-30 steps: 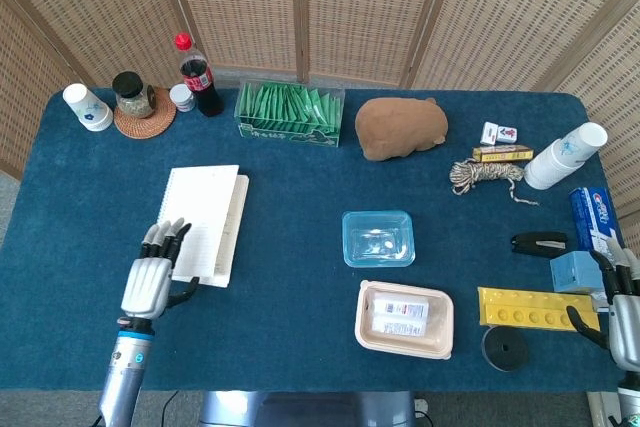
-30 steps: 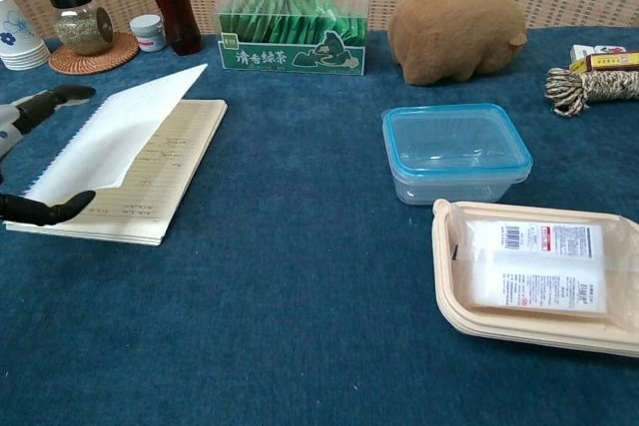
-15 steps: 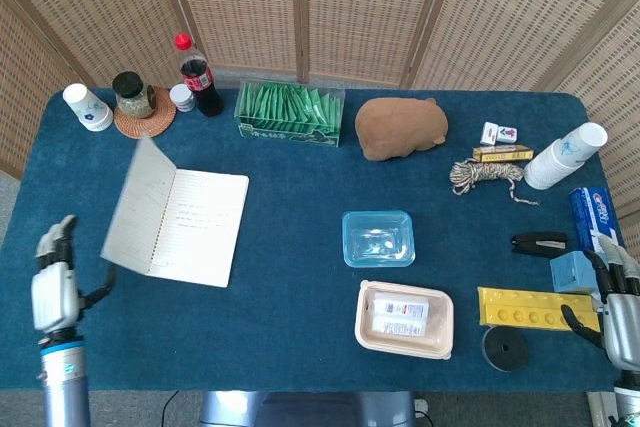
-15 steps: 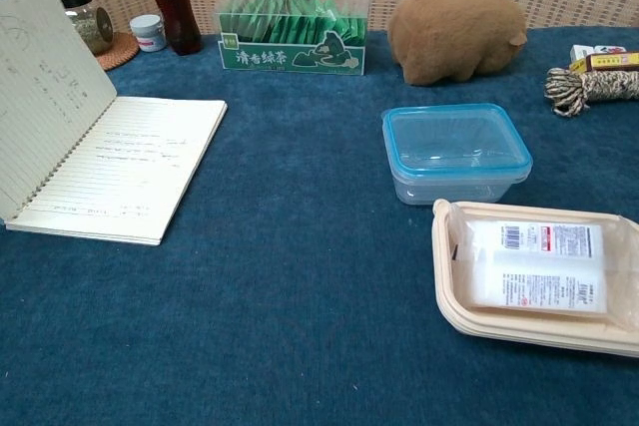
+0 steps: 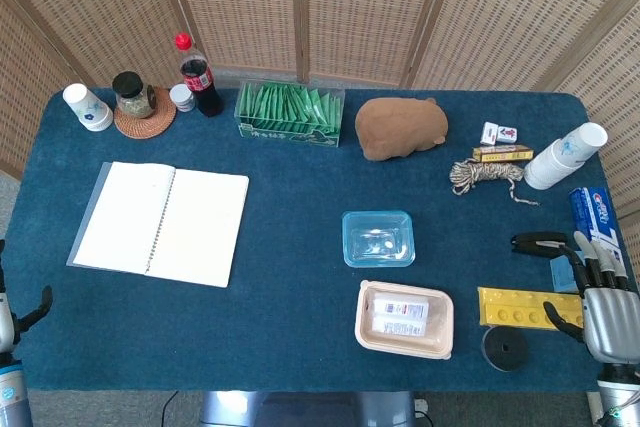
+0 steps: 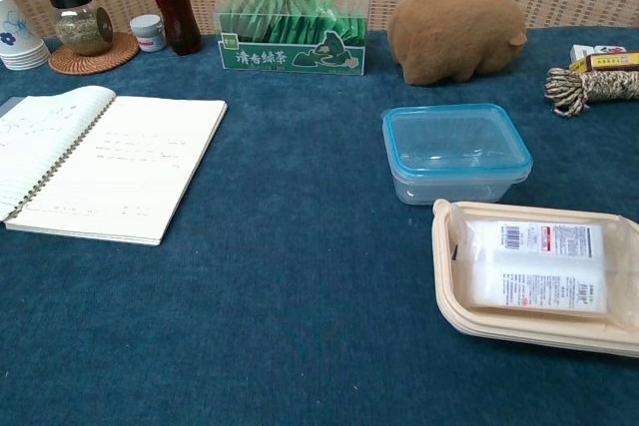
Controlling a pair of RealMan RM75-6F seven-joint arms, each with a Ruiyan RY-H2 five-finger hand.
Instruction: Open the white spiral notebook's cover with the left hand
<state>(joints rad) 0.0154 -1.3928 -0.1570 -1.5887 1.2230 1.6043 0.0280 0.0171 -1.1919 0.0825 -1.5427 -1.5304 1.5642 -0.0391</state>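
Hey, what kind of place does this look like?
Probably an indoor test or demo setup: a table under blue cloth, woven bamboo screens behind it, and unrelated household items laid out, such as an open spiral notebook and a tea box.

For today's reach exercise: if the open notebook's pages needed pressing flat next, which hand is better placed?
Probably the left hand: it sits at the table's left edge, near the open notebook. The right hand is at the far right edge, beyond the clear container.

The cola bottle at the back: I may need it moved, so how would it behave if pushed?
The cola bottle stands tall and narrow, so it would probably tip rather than slide on the blue cloth. Being round, it would likely roll once down.
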